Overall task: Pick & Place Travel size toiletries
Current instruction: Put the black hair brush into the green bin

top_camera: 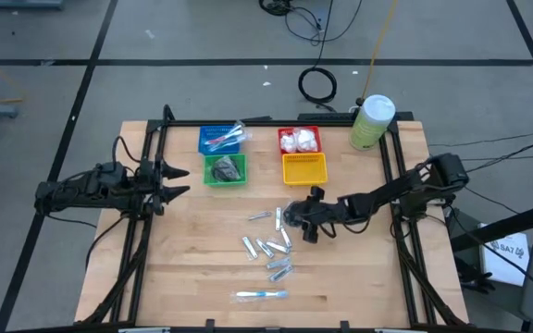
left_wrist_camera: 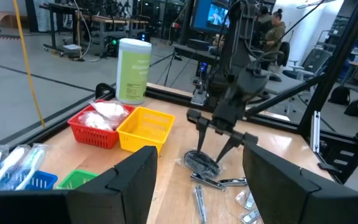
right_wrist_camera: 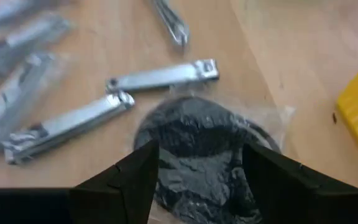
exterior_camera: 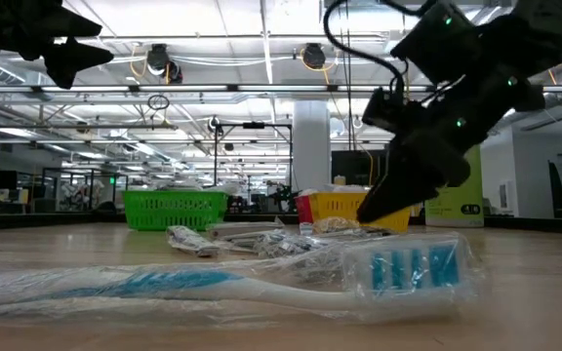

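High overhead; low at tabletop; both wrists face dark disc [right_wrist_camera: 197, 146] closely.

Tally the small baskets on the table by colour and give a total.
Blue basket: 1
Green basket: 1
Red basket: 1
Yellow basket: 1
Total: 4

Wooden table [top_camera: 359, 277]; baskets [top_camera: 304, 168], toiletries [top_camera: 268, 248], canister [top_camera: 371, 122]

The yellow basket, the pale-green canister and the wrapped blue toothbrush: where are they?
yellow basket [top_camera: 304, 169]: high view, its floor.
pale-green canister [top_camera: 372, 124]: high view, its side below the lid.
blue toothbrush [exterior_camera: 164, 284]: low view, its handle.
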Controlling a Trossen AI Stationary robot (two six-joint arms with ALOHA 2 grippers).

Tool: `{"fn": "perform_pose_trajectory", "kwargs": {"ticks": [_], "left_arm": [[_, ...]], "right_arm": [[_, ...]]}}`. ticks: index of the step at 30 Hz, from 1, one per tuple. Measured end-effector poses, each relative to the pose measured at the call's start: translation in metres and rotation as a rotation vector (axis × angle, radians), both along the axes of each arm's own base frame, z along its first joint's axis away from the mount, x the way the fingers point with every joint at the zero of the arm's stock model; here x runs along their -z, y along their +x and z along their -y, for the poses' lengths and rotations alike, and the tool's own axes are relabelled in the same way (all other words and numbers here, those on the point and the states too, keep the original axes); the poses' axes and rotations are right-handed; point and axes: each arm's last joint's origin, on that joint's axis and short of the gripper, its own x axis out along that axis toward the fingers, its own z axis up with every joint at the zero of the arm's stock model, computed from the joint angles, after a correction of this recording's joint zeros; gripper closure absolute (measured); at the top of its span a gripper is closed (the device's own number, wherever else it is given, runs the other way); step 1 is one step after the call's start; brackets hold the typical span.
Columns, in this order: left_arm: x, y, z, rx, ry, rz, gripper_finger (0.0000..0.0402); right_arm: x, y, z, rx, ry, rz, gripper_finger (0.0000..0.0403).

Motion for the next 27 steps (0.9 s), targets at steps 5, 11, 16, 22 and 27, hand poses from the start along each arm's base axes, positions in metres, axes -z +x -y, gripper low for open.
{"fn": "perform_pose_trajectory", "kwargs": {"ticks": [5,11,16,22,27], "left_arm": [[0.0,0.0,0.0,0.0,0.0,-0.001,0.0167],[0.001,0.0,0.0,0.0,0.002,-0.006,0.0167],[0.001,0.0,0.0,0.0,0.002,-0.006,0.0167],[0.001,0.0,0.0,-0.001,-0.012,-0.007,0.0167],[0.003,0.001,0.0,-0.002,-0.024,-0.033,0.0167]], "right_arm": [[0.013,0.002,0.0,0.026,0.016,-0.037,0.0186],[0.018,0.0,0.0,0.068,0.048,-0.064,0.0204],[0.019,0.0,0.0,0.063,0.068,-0.071,0.0253],[0.019,0.0,-0.001,0.056,0.08,-0.064,0.0329],[0.016,0.002,-0.001,0.048,0.088,-0.037,0.0388]]}}
